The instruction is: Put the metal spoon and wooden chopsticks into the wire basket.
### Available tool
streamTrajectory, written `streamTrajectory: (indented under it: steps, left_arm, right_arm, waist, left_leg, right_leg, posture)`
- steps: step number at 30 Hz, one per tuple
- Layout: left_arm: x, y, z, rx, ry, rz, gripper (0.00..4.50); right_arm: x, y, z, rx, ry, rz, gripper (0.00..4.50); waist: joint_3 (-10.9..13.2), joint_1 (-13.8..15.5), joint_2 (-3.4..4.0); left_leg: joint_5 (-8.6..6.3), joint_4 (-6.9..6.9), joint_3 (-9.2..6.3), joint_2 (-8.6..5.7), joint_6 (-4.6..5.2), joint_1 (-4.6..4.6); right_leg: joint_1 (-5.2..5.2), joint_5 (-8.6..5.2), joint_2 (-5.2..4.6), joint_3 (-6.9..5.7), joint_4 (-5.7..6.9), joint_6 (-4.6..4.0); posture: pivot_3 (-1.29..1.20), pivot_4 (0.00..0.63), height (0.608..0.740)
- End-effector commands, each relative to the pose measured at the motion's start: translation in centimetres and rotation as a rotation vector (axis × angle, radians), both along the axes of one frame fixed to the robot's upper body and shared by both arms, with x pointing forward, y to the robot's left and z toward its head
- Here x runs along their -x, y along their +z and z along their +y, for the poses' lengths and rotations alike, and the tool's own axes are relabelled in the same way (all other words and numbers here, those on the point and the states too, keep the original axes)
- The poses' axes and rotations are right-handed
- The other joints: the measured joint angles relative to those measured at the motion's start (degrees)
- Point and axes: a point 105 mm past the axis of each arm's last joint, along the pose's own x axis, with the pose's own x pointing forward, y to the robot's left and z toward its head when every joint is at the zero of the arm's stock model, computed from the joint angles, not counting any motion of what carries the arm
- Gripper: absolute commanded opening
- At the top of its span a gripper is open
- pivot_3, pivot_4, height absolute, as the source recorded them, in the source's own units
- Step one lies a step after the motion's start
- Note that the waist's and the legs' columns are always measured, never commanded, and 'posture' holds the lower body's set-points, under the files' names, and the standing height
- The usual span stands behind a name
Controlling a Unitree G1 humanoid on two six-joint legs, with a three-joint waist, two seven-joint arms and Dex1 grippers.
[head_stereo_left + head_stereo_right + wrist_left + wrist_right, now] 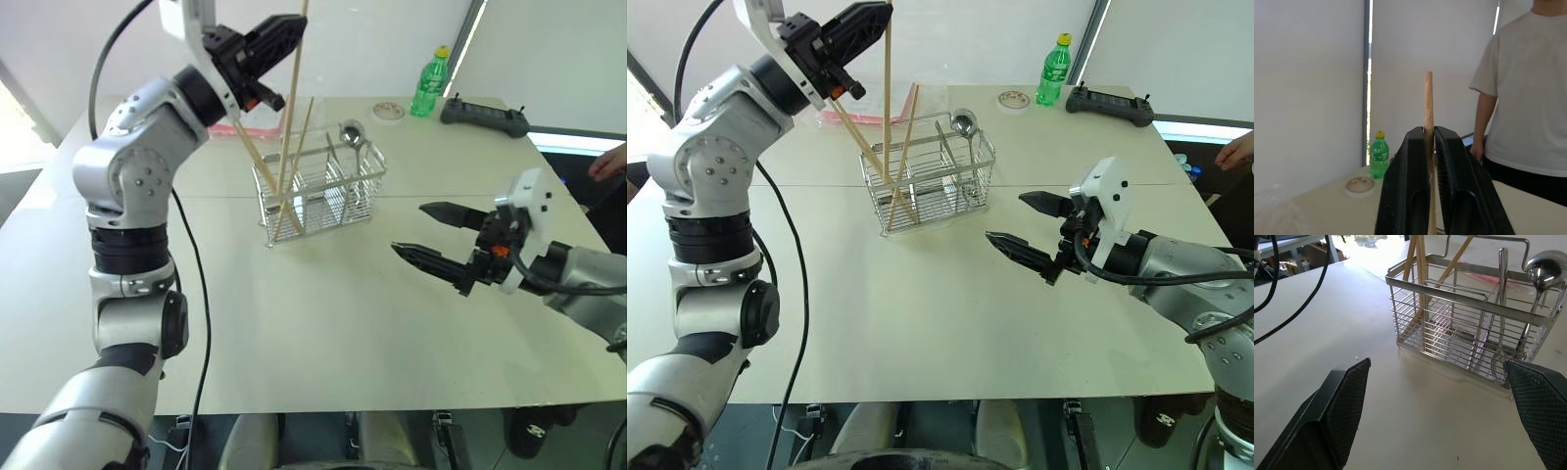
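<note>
Right gripper hovers released over the pale surface, near the chrome wire basket; left gripper grasps one upright wooden chopstick; green plastic bottle beyond.

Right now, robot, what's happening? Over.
Left gripper pinching one chopstick standing in wire basket. Right gripper open, empty. Metal spoon already in. Nothing blocking.

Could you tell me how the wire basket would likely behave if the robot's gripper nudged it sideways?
The wire basket looks light, being thin open wire, so it would probably slide. The wooden chopsticks stand well above its rim, so it might tip toward that end.
</note>
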Motion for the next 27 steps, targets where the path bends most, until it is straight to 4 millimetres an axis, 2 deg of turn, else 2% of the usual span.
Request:
streamTrajectory:
  steps: [1, 4, 6, 11, 13, 15, 16, 19, 23, 27]
  left_arm:
    - [0.9, 0.0, -0.7, 0.004, -0.034, -0.037, 2.0]
    - [1.0, 0.1, -0.5, 0.064, -0.041, -0.016, 3.66]
    - [1.2, 0.5, -0.4, 0.098, -0.045, -0.004, 4.47]
    - [1.0, 2.0, 1.3, 0.156, -0.02, 0.011, 4.47]
    - [1.5, 2.7, 2.6, 0.081, -0.052, 0.003, 4.47]
    - [2.9, 2.2, 4.0, -0.092, -0.111, -0.003, 4.47]
    - [3.6, 1.1, 4.8, -0.214, -0.129, -0.008, 4.47]
    - [4.8, -3.6, 8.0, -0.561, -0.159, 0.077, 4.47]
    - [6.1, -6.9, 10.3, -0.776, -0.205, 0.18, 4.47]
    - [6.2, -8.0, 10.9, -0.834, -0.203, 0.192, 4.47]
  right_arm:
    - [0.5, 1.0, 0.2, -0.009, 0.005, -0.05, 4.5]
    - [0.5, 1.0, 0.1, -0.011, 0.002, -0.049, 4.5]
    - [0.4, 1.1, 0.1, -0.012, 0.001, -0.048, 4.5]
    - [0.0, 1.2, 0.0, -0.015, 0.005, -0.05, 4.5]
    - [-0.2, 1.3, 0.0, -0.011, 0.008, -0.051, 4.5]
    - [-0.5, 1.5, -0.4, 0.006, 0.005, -0.062, 4.5]
    - [-0.7, 1.7, -0.8, 0.014, -0.004, -0.069, 4.5]
    - [-1.3, 2.4, -2.1, 0.035, -0.038, -0.09, 4.5]
    - [-2.0, 2.7, -3.1, 0.052, -0.064, -0.104, 4.5]
    - [-2.3, 2.8, -3.5, 0.056, -0.066, -0.106, 4.5]
  waist:
    - [0.01, 0.09, -0.02]
    - [0.02, 0.16, -0.04]
    - [0.02, 0.07, -0.04]
    - [0.02, -0.08, -0.02]
    - [0.02, -0.12, -0.02]
    - [0.03, -0.74, 0.03]
    - [0.02, -1.11, 0.04]
    - [-0.12, -1.49, 0.41]
    - [-0.08, -0.41, 0.38]
    - [-0.07, 0.13, 0.37]
  left_leg:
    - [0.0, 0.03, 0.0, 0.0, 0.0, 0.0]
    - [0.0, 0.11, -0.04, 0.0, 0.0, -0.05]
    - [0.0, 0.15, -0.03, 0.0, 0.01, -0.03]
    - [0.0, 0.08, -0.03, 0.02, 0.01, 0.01]
    - [0.0, 0.07, -0.03, 0.03, 0.01, 0.01]
    - [0.0, 0.05, -0.01, 0.03, 0.01, 0.0]
    - [0.0, -0.03, 0.03, 0.04, 0.01, 0.0]
    - [-0.07, -0.12, 0.15, 0.05, 0.12, 0.04]
    - [-0.11, -0.06, 0.1, 0.11, 0.18, -0.04]
    - [-0.11, -0.01, 0.13, 0.25, 0.17, -0.08]
  right_leg:
    - [0.01, 0.0, 0.0, 0.0, -0.01, 0.0]
    - [0.04, -0.01, 0.0, -0.02, -0.05, -0.01]
    - [0.08, -0.02, 0.0, -0.01, -0.05, -0.02]
    - [0.05, -0.01, 0.05, -0.01, -0.04, -0.01]
    - [0.04, -0.01, 0.08, -0.02, -0.03, -0.01]
    - [-0.02, -0.02, 0.1, -0.01, 0.0, -0.02]
    - [-0.06, -0.03, 0.1, 0.02, -0.01, -0.04]
    - [-0.09, -0.16, 0.08, 0.08, -0.01, -0.28]
    - [-0.13, -0.25, 0.05, 0.01, -0.05, -0.43]
    - [-0.12, -0.33, -0.01, 0.02, -0.13, -0.57]
  posture:
    - [0.0, 0.15, 0.69]
    - [0.0, 0.15, 0.69]
    - [0.0, 0.15, 0.69]
    - [0.0, 0.15, 0.69]
    - [0.0, 0.15, 0.69]
    - [0.0, 0.15, 0.69]
    - [0.0, 0.15, 0.69]
    - [0.0, 0.15, 0.69]
    - [0.0, 0.15, 0.69]
    - [0.0, 0.15, 0.69]
